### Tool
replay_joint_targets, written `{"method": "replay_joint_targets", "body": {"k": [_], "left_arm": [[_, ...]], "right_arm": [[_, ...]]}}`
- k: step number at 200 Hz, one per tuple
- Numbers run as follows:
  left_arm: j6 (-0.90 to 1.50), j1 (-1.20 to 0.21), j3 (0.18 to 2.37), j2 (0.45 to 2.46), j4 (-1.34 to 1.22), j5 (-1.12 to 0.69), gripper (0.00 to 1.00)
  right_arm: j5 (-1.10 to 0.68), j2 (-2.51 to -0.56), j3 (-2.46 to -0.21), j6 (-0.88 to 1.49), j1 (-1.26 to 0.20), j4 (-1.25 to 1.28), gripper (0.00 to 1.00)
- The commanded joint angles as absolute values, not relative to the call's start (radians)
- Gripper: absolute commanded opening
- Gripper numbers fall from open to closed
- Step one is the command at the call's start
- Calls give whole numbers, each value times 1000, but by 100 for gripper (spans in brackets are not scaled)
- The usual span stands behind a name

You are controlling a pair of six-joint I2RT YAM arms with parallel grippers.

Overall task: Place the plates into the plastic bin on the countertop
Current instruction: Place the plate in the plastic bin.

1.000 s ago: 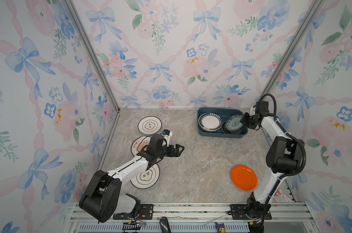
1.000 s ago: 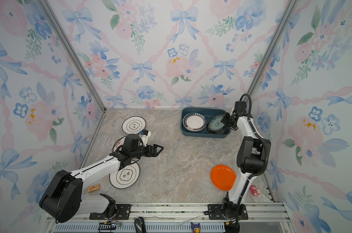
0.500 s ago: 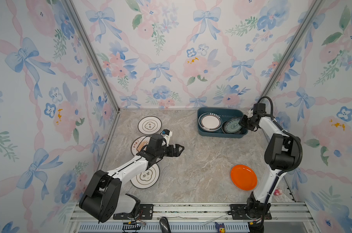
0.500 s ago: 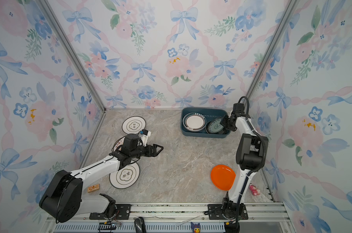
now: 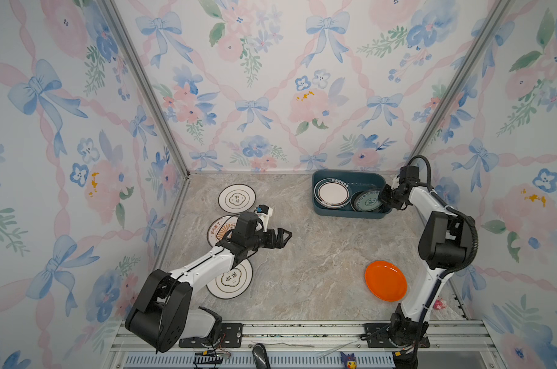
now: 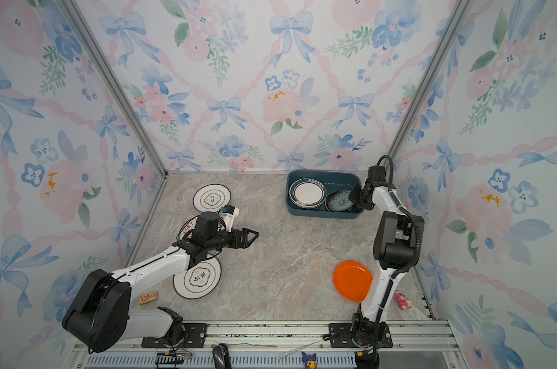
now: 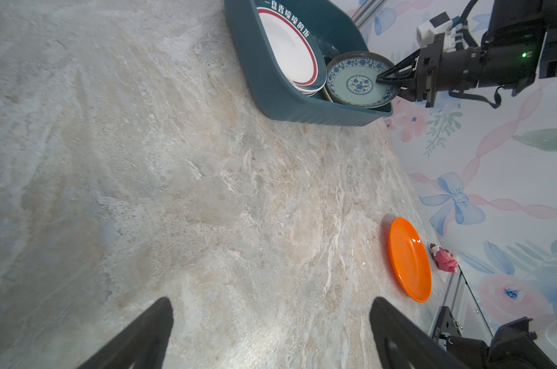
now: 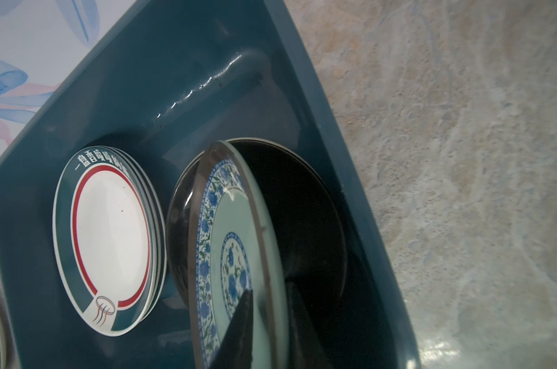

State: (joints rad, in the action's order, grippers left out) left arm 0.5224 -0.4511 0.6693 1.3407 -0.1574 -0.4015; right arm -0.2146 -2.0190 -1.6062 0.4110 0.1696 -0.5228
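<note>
**Right pincer (image 7: 381,78) brings the blue-green plate (image 8: 235,255) down into the plastic bin (image 5: 344,212)**

Read the table (image 5: 318,255) from above as a clock, with twelve at the back wall. The plastic bin sits at one o'clock. A second ago the right pincer held the blue-green plate higher, over the bin's three o'clock end. Since then the wrist has dropped. The plate now leans inside the bin, its low edge on the black plate (image 8: 302,207) and its raised edge between the two fingers. Those fingers sit close together on either side of the rim, but I cannot tell whether they still press it or have begun to let go (the wrist view is too oblique to settle it). As I judge it, this plate is as good as delivered, and only a full release and a clean withdrawal remain.

Nothing has changed on the other side. The left pincer (image 5: 285,239) hangs where it was, near nine o'clock, fingers wide apart and empty above the table.

At the bin's nine o'clock end, the teal-rimmed plate (image 5: 332,193) tops a small stack. These plates are on the table outside the bin:
- The orange plate (image 5: 385,281) lies at four o'clock.
- One gold-emblem plate (image 5: 236,198) lies at eleven, and a second emblem plate (image 5: 231,278) lies at seven.
- A sunburst plate (image 5: 218,228) at nine is partly hidden under the left arm.

At least four plates are therefore still to go.
</note>
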Motion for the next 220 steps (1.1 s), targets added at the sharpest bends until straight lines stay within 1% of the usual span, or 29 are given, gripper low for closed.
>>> {"method": "replay_joint_targets", "body": {"k": [1, 14, 44, 93, 166, 220], "left_arm": [[499, -446, 655, 1348, -176, -416, 98], [500, -446, 656, 1347, -175, -416, 98], [500, -446, 655, 1344, -175, -416, 98], [499, -446, 653, 1344, -175, -417, 98], [500, -446, 649, 1339, -175, -416, 98], [497, -445, 648, 1337, -167, -399, 98]], "right_arm": [[-201, -2031, -1592, 413, 170, -520, 17], [-196, -2028, -1588, 413, 170, -522, 20], [-180, -2027, -1578, 409, 170, -531, 31], [-148, -2016, -1554, 404, 170, -536, 38], [-94, -1981, -1542, 390, 170, -565, 42], [-37, -1902, -1522, 369, 170, -592, 43]]}}
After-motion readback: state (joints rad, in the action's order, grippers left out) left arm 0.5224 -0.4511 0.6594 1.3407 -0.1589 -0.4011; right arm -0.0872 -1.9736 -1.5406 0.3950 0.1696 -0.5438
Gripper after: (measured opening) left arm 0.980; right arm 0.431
